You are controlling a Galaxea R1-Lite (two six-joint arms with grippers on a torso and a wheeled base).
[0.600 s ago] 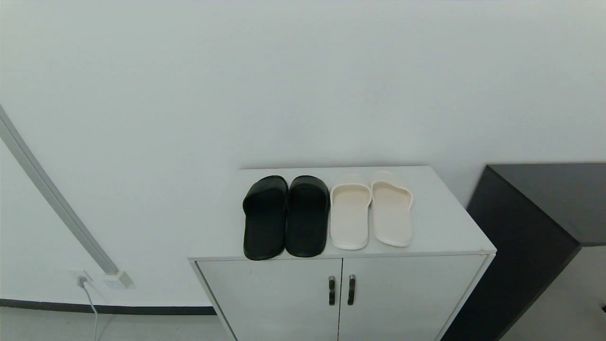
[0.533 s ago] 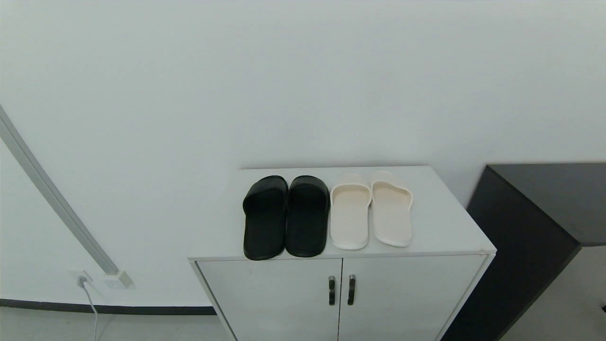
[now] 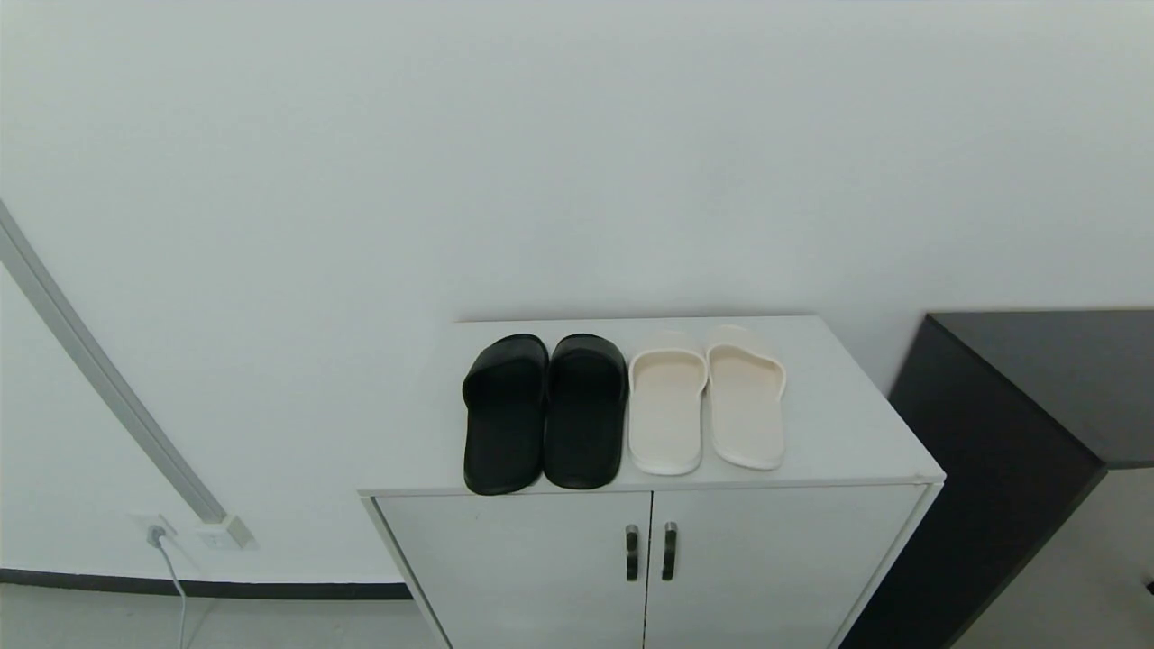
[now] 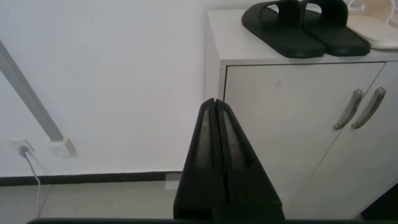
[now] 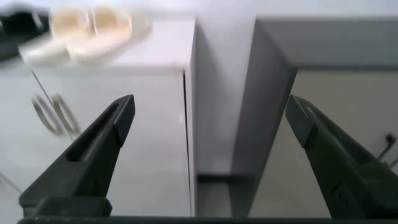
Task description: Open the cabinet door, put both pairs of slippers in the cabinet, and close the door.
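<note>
A plain white wall (image 3: 577,162) takes up the upper and middle parts of the head view, evenly lit. A grey cable duct (image 3: 99,370) runs diagonally down the left side of the frame and ends in a small white box (image 3: 225,532) at the lower left. Just left of that box is a wall socket (image 3: 151,525) with a plug in it, and a white cable (image 3: 176,586) hangs from it toward the pale floor (image 3: 90,622). A dark skirting strip (image 3: 198,590) lines the foot of the wall at the bottom left. At the right edge stands a black piece of furniture (image 3: 1010,469) with a flat matt top.
</note>
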